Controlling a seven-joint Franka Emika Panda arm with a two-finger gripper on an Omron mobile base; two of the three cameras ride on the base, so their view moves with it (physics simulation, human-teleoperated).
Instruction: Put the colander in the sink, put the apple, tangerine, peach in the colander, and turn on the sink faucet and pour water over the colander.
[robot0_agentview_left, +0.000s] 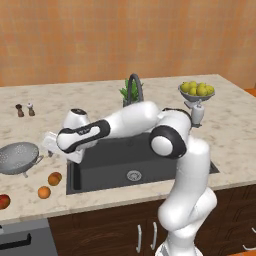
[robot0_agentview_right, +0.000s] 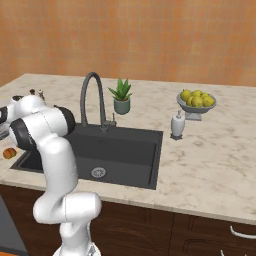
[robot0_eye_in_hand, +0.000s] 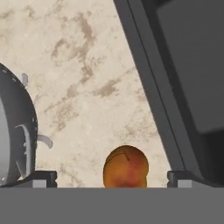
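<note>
The silver colander (robot0_agentview_left: 19, 157) stands on the counter left of the sink (robot0_agentview_left: 115, 155), and its wall shows at the left of the hand view (robot0_eye_in_hand: 15, 131). In front of it lie the creased peach (robot0_agentview_left: 55, 178), the smooth tangerine (robot0_agentview_left: 44, 192) and the red apple (robot0_agentview_left: 4, 201). My gripper (robot0_agentview_left: 50, 146) hangs open over the counter between colander and sink. In the hand view the peach (robot0_eye_in_hand: 126, 167) lies below, between the two spread fingertips (robot0_eye_in_hand: 41, 178). The dark gooseneck faucet (robot0_agentview_right: 92, 95) stands behind the sink (robot0_agentview_right: 130, 145). No water runs.
Behind the sink stands a potted plant (robot0_agentview_left: 124, 92). To its right are a bowl of yellow fruits (robot0_agentview_left: 196, 90) and a soap dispenser (robot0_agentview_left: 196, 112). Two small shakers (robot0_agentview_left: 25, 110) stand at the back left. The sink's rim (robot0_eye_in_hand: 148, 87) runs beside the peach.
</note>
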